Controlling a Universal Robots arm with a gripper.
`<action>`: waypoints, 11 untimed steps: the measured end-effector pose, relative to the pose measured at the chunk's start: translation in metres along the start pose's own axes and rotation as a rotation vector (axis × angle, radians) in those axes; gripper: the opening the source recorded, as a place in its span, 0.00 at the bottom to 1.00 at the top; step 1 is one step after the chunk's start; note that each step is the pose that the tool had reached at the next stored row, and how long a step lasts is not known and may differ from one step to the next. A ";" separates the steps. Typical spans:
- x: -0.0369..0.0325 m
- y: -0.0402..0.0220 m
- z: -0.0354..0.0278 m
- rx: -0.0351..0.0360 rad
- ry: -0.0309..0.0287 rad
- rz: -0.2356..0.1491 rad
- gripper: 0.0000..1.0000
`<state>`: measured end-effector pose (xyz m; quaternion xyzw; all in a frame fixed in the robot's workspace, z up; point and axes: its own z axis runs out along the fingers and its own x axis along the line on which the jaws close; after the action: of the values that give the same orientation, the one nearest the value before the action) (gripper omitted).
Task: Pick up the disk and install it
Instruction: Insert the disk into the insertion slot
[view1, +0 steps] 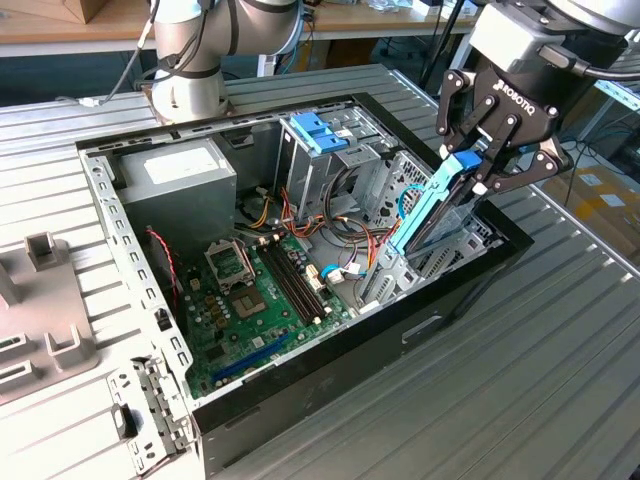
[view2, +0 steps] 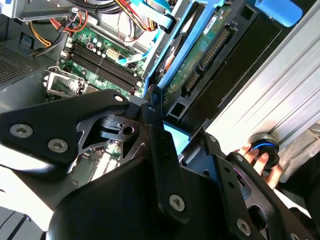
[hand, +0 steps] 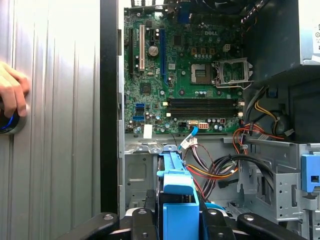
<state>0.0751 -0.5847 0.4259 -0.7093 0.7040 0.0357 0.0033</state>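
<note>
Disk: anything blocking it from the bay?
Nothing visible. The gripper holds the disk tilted, its lower end already at the drive cage; the cables lie beside it, toward the motherboard.

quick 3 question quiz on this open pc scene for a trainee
1. True or false: the black gripper is shut on the flat dark disk with blue plastic rails.
2. In the exterior view, the disk is: A) lying level, B) tilted at a slant, C) standing free with nothing holding it.
3. Fill in: in both wrist views, a person's ____ rests on the round black knob with a blue ring.

Key: 1 true; 2 B; 3 hand.
</note>
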 end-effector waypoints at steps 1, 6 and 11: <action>0.0000 0.0000 0.0000 0.0000 0.0000 0.000 0.37; 0.0000 0.0000 0.0000 0.0001 0.0003 0.000 0.37; 0.0000 0.0000 0.0001 0.0000 0.0001 0.000 0.44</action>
<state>0.0752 -0.5846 0.4258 -0.7093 0.7040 0.0357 0.0032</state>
